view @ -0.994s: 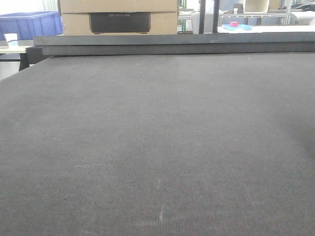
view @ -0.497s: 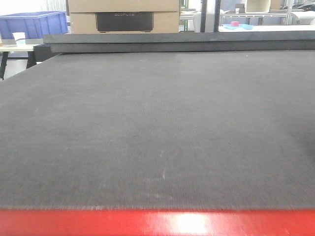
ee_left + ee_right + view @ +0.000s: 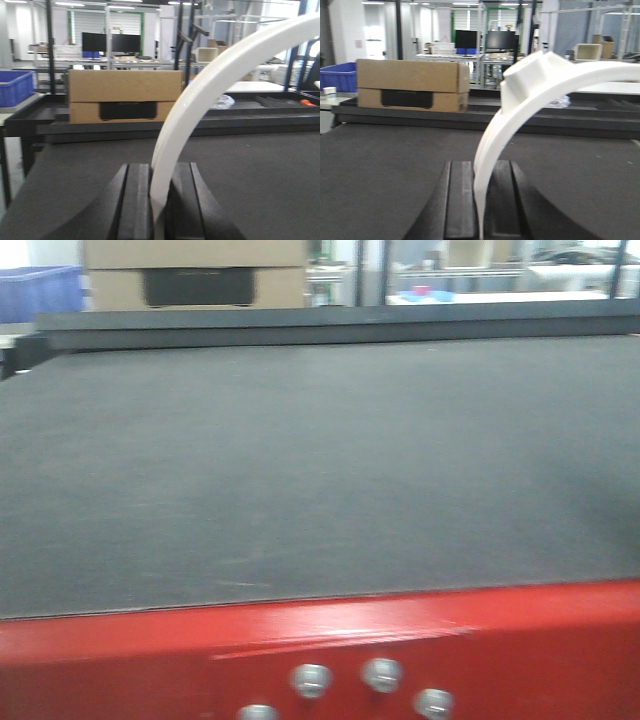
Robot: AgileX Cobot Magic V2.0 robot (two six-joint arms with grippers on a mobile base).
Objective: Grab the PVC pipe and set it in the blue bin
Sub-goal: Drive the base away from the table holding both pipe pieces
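the left gripper (image 3: 159, 172) sat low in the left wrist view, its two black fingers (image 3: 134, 200) closed flat against a white curved band (image 3: 200, 95) that rose from between them and arched up to the right. the right gripper (image 3: 479, 167) showed the same in the right wrist view: jaws shut on another white band (image 3: 492, 135) that swept up and to the right. on the outer side of that band, high above the fingers, sat the pvc pipe (image 3: 535, 75), a short chunky white piece touching the band; whether it was joined to it could not be told, and only part of it showed.

the dark table mat (image 3: 320, 460) lay bare in the blurred front view, with a red edge (image 3: 150, 640) and silver bolts (image 3: 311, 678) along the bottom. beyond the mat's far rim stood a cardboard box (image 3: 195, 275), and to its left, well apart from both grippers, the blue bin (image 3: 40, 292). a white cup (image 3: 329, 92) stood just below the bin in the right wrist view.
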